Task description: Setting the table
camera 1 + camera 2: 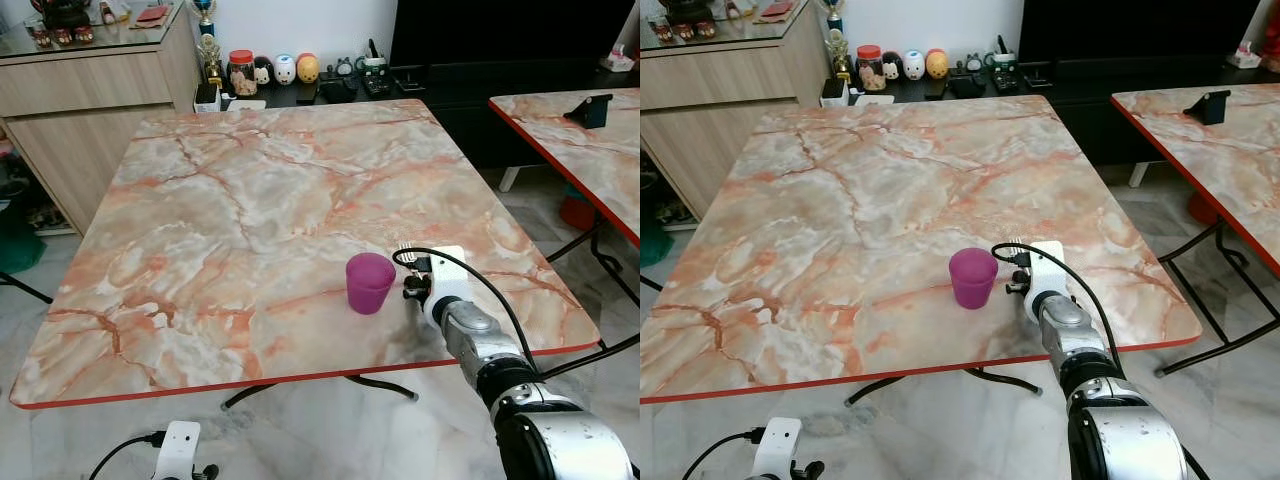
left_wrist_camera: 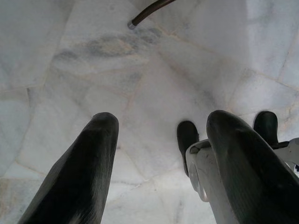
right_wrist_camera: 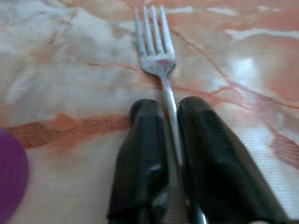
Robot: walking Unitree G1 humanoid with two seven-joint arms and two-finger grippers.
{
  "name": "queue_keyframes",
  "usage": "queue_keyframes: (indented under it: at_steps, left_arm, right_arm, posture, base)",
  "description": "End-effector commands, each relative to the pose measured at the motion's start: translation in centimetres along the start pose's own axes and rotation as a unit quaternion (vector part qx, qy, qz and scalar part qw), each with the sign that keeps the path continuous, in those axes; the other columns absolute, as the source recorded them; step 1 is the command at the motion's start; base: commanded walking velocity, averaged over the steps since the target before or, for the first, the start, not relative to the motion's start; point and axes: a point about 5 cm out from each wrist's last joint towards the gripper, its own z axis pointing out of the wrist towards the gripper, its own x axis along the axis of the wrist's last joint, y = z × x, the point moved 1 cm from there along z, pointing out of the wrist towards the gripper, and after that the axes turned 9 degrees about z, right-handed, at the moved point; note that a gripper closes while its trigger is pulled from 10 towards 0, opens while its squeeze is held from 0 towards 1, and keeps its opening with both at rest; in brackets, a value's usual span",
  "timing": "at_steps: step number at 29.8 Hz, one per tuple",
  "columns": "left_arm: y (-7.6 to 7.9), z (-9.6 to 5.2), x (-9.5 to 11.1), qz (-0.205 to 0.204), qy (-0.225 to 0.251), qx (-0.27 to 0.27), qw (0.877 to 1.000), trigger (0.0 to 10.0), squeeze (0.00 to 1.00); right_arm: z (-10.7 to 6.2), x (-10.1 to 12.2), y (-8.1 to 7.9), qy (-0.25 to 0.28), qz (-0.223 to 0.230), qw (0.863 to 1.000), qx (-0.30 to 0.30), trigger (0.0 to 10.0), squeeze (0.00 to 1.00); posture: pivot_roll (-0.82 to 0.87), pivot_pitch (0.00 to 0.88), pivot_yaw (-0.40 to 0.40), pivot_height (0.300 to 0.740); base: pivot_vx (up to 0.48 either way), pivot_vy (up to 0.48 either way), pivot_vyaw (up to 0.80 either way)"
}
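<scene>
right wrist view: the right gripper [image 3: 170, 116] is closed on the handle of a silver fork [image 3: 156, 51], with one black finger on each side of the stem. the tines project beyond the fingertips and lie low over the marble-patterned table [image 1: 250, 210]; whether the tines touch the surface cannot be told. a purple cup [image 1: 370, 282] stands upright on the table just beside the gripper, on the robot's left of it, near the table's front edge. the cup and the gripper are apart.

left eye view: the right arm reaches over the front right corner of the table, with a black cable looping over the wrist. the left arm hangs idle below the table's front edge.

left wrist view: the left gripper [image 2: 156, 161] has its fingers spread apart with nothing between them, above a pale marble floor [image 2: 140, 79].
</scene>
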Motion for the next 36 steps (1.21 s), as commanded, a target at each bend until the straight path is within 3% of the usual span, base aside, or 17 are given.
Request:
queue_keyframes:
  at_steps: [1, 16, 17, 18, 30, 31, 32, 34, 36]
  left_arm:
    - [0.1, -0.1, -0.7, -0.005, -0.012, -0.003, 1.0, 10.0, 0.0]
    - [0.0, -0.1, -0.7, -0.003, -0.012, -0.001, 1.0, 10.0, 0.0]
    - [0.0, -0.1, -0.7, -0.003, -0.012, 0.0, 1.0, 10.0, 0.0]
    - [0.0, -0.1, -0.7, -0.002, -0.012, 0.0, 1.0, 10.0, 0.0]
    - [0.0, -0.1, -0.6, -0.001, -0.011, 0.002, 1.0, 10.0, 0.0]
    - [0.0, -0.1, -0.6, 0.0, -0.011, 0.003, 1.0, 10.0, 0.0]
    - [0.0, -0.1, -0.6, 0.0, -0.011, 0.003, 1.0, 10.0, 0.0]
    - [0.0, -0.1, -0.7, 0.002, -0.012, 0.005, 1.0, 10.0, 0.0]
    - [0.0, -0.1, -0.7, 0.003, -0.012, 0.005, 1.0, 10.0, 0.0]
  right_arm:
    - [-0.2, -1.5, 0.6, -0.026, 0.002, 1.0, -0.014, 0.0, 0.0]
    - [-0.3, -1.0, 1.1, 0.009, 0.012, 0.999, -0.038, 0.0, 0.0]
    - [-0.4, -0.7, 1.1, 0.02, 0.011, 0.999, -0.039, 2.6, 0.0]
    - [-0.4, -0.4, 1.3, 0.033, 0.008, 0.999, -0.043, 10.0, 0.0]
    - [-2.9, 3.5, 1.9, 0.208, -0.032, 0.976, -0.063, 10.0, 0.0]
    - [-3.9, 4.4, 1.7, 0.247, -0.039, 0.967, -0.053, 10.0, 0.0]
    - [-3.9, 4.4, 1.7, 0.247, -0.039, 0.967, -0.053, 10.0, 0.0]
    - [-5.9, 5.5, 1.6, 0.303, -0.061, 0.95, -0.054, 10.0, 0.0]
    - [-6.8, 5.9, 1.6, 0.324, -0.059, 0.943, -0.053, 10.0, 0.0]
  posture:
    - [0.02, 0.0, 0.004, 0.74]
    - [0.03, 0.0, 0.004, 0.74]
    - [0.03, 0.0, 0.003, 0.74]
    - [0.03, 0.0, 0.003, 0.74]
    - [0.03, 0.0, -0.004, 0.74]
    - [0.03, 0.0, -0.005, 0.74]
    - [0.03, 0.0, -0.005, 0.74]
    - [0.02, 0.0, -0.003, 0.74]
    - [0.02, 0.0, -0.003, 0.74]
  base:
    - [0.0, 0.0, 0.0]
    - [0.0, 0.0, 0.0]
    - [0.0, 0.0, 0.0]
    - [0.0, 0.0, 0.0]
    - [0.0, 0.0, 0.0]
    - [0.0, 0.0, 0.0]
    - [0.0, 0.0, 0.0]
    - [0.0, 0.0, 0.0]
    - [0.0, 0.0, 0.0]
